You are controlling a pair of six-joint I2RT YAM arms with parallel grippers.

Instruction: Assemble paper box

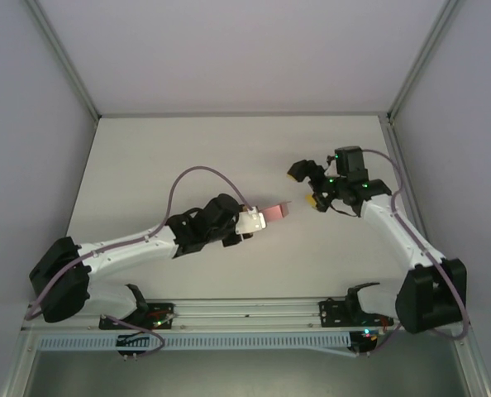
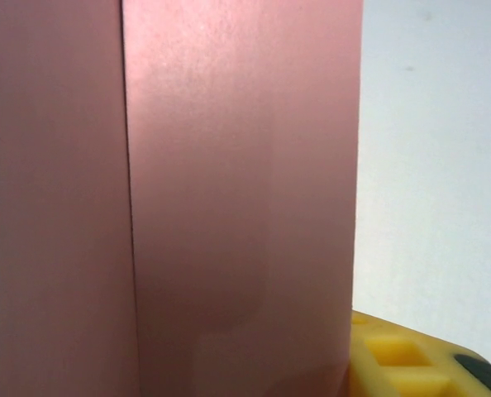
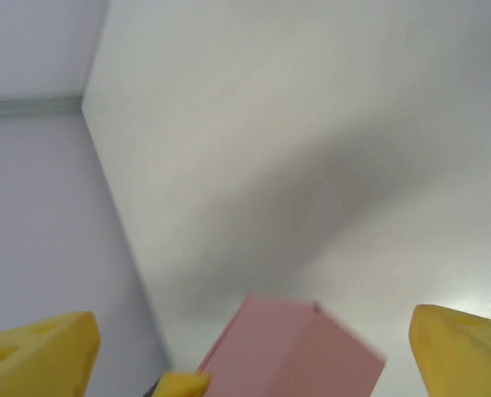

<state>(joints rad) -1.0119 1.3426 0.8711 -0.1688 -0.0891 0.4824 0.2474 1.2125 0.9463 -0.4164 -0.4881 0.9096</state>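
The pink paper box [image 1: 275, 212] juts out to the right from my left gripper [image 1: 252, 222], which is shut on its near end in the middle of the table. In the left wrist view the box's pink card [image 2: 229, 198] with one long crease sits right against the lens, and a yellow fingertip [image 2: 398, 356] presses its lower right edge. My right gripper [image 1: 305, 186] stands open just right of the box, apart from it. From the right wrist, its yellow fingers [image 3: 39, 356] are spread wide, with the box's end [image 3: 299, 351] low between them, untouched.
The white table [image 1: 188, 157] has grey walls at the left, right and back. An aluminium rail [image 1: 245, 310] runs along the near edge between the arm bases. A corner of the enclosure [image 3: 80, 103] appears at the upper left of the right wrist view.
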